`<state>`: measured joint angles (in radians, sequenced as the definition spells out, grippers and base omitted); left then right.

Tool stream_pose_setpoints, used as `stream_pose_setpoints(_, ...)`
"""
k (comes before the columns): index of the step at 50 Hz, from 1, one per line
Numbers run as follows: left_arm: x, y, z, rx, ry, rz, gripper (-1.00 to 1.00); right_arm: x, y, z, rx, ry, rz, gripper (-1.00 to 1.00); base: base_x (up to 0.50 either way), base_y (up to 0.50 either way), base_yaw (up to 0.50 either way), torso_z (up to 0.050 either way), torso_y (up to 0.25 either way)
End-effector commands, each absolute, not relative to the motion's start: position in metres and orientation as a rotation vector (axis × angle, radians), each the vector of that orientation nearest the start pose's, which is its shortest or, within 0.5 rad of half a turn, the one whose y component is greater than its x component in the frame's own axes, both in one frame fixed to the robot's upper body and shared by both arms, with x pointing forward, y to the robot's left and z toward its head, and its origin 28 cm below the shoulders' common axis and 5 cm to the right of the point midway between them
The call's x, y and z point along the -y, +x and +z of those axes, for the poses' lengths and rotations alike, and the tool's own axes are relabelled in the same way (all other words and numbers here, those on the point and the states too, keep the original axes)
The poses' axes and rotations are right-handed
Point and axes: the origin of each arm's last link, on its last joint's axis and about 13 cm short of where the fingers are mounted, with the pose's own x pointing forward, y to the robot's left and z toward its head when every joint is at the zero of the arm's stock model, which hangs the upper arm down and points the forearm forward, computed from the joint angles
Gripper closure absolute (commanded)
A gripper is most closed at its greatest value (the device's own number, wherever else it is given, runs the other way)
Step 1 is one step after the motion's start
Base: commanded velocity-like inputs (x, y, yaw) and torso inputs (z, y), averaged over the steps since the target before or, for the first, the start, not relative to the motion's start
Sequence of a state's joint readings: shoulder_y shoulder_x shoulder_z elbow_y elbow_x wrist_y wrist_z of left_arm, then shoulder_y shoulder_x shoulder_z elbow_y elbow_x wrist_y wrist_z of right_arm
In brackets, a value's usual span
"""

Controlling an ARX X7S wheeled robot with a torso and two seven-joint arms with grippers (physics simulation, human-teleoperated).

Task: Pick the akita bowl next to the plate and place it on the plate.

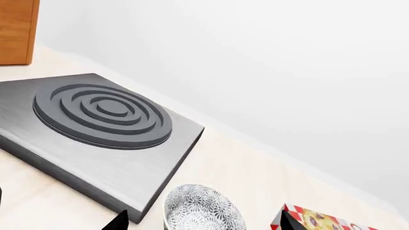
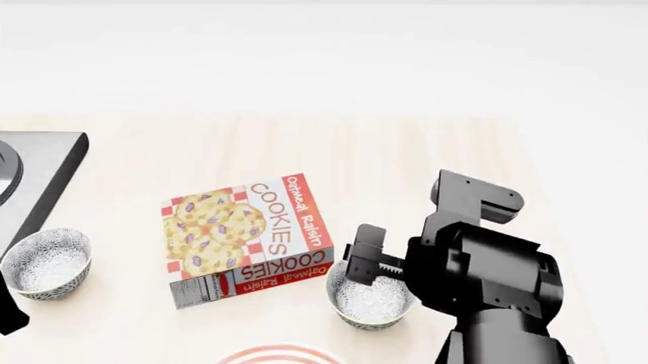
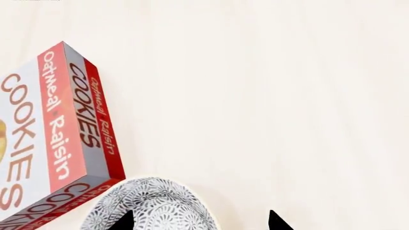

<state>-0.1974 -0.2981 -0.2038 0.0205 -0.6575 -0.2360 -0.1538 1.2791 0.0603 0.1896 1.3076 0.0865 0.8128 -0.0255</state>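
Note:
The akita bowl (image 2: 372,305), speckled grey on white, sits just right of the plate (image 2: 273,355), whose red-ringed rim shows at the head view's lower edge. My right gripper (image 3: 200,223) hangs open right over this bowl (image 3: 150,207). One fingertip (image 3: 124,221) is over the bowl's inside, the other over bare table beyond its rim. A look-alike bowl (image 2: 45,262) sits at the far left. My left gripper (image 1: 203,223) is open close in front of that bowl (image 1: 204,210), and its tips straddle the bowl in the left wrist view.
A cookie box (image 2: 248,235) lies flat between the two bowls, its end close to the akita bowl. A grey stove plate (image 1: 105,129) sits behind the left bowl. A wooden cabinet edge (image 1: 16,28) stands by the white wall.

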Motion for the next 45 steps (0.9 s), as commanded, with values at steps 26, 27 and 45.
stream_pose_setpoints(26, -0.305, 0.251, 0.073, 0.045, -0.391, 0.246, -1.00, 0.108, 0.384, 0.112, -0.866, 0.375, 0.008, -1.00, 0.00, 0.00, 0.00, 0.000, 0.000)
stream_pose_setpoints(27, -0.304, 0.250, 0.074, 0.045, -0.391, 0.246, -1.00, 0.108, 0.384, 0.112, -0.869, 0.379, 0.011, -1.00, 0.00, 0.00, 0.00, 0.000, 0.000)
stream_pose_setpoints(45, -0.304, 0.250, 0.073, 0.044, -0.393, 0.247, -1.00, 0.108, 0.378, 0.100, -0.903, 0.412, 0.018, -1.00, 0.00, 0.00, 0.00, 0.000, 0.000)
